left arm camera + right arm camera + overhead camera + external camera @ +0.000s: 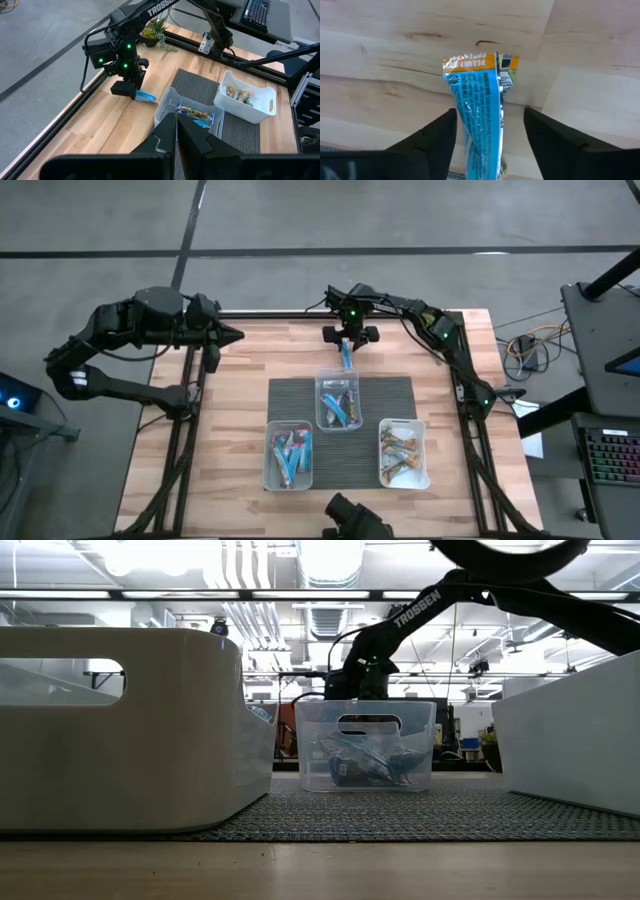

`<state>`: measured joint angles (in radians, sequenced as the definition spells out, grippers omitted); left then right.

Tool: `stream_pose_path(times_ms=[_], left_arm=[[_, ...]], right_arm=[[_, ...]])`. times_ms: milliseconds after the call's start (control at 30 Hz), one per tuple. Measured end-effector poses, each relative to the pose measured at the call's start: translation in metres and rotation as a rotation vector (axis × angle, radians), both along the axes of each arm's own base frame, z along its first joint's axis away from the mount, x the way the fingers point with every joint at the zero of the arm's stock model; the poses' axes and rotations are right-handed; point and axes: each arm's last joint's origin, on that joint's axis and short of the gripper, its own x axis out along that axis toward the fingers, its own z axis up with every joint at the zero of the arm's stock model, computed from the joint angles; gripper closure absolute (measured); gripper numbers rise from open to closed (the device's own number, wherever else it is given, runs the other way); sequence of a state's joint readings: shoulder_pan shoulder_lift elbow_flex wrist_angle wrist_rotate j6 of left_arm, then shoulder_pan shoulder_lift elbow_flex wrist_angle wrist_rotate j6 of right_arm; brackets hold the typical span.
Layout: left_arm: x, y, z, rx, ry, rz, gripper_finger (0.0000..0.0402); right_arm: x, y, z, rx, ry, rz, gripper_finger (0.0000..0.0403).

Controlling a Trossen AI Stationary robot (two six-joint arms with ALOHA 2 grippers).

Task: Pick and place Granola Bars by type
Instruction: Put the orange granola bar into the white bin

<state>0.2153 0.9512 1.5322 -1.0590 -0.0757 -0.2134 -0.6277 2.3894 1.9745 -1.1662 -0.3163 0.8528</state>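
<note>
A blue granola bar with an orange end lies flat on the bare wood at the table's far middle, just beyond the clear middle tub. My right gripper points steeply down over it, open, with one finger on each long side of the bar. It also shows in the left wrist view with the bar beneath it. My left gripper is shut and empty, raised at the table's far left. My right gripper straddles the bar from above, its fingers lying across the bar's length. One finger stands right at the bar's long edge; I cannot tell whether it touches. The other finger is apart from it. The bar lies flat on the wood.
The middle tub holds several mixed bars. A tub of blue bars and a white tub of tan bars stand near the front, all on or beside a dark mat. A small green plant sits at the far edge.
</note>
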Motion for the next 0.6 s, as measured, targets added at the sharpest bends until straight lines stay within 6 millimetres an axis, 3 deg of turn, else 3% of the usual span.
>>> stream_pose_path(times_ms=[600], left_arm=[[0.0,0.0,-0.0001,0.0,0.001,0.0,0.0402]], right_arm=[[0.0,0.0001,-0.0005,-0.001,-0.006,0.014,0.027]])
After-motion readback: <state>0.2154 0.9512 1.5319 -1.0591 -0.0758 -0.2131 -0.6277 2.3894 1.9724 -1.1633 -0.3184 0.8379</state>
